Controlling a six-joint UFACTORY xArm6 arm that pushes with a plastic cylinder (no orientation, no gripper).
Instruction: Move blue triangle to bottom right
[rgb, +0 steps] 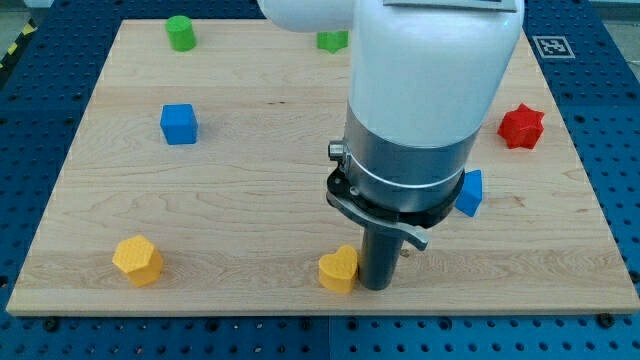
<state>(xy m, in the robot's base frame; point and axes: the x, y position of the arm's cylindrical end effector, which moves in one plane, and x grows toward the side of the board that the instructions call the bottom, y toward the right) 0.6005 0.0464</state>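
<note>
Blue triangle (470, 193) sits at the right of the counter (260, 200), about midway between far and near, partly hidden behind the arm's white and metal body, so only a slanted blue face shows and its full shape is hard to read. It is not yet in the near right corner, so I judge the task barely begun: the whole push toward that corner is left. My tip (376, 286) rests on the counter at the near edge, just beside the right side of a yellow heart-like block (338, 269), apparently touching it, and well apart from the blue triangle, to its left and nearer. No fingers exist on this rod, so there is nothing to be open or closed. The counter is pale wood with a fine grain, and the blocks look like matte moulded plastic: a blue cube (179, 124) far left, a yellow hexagonal block (137, 260) near left, a red star-like block (521, 126) far right, and two green blocks (181, 32) (333, 40) along the far edge.
</note>
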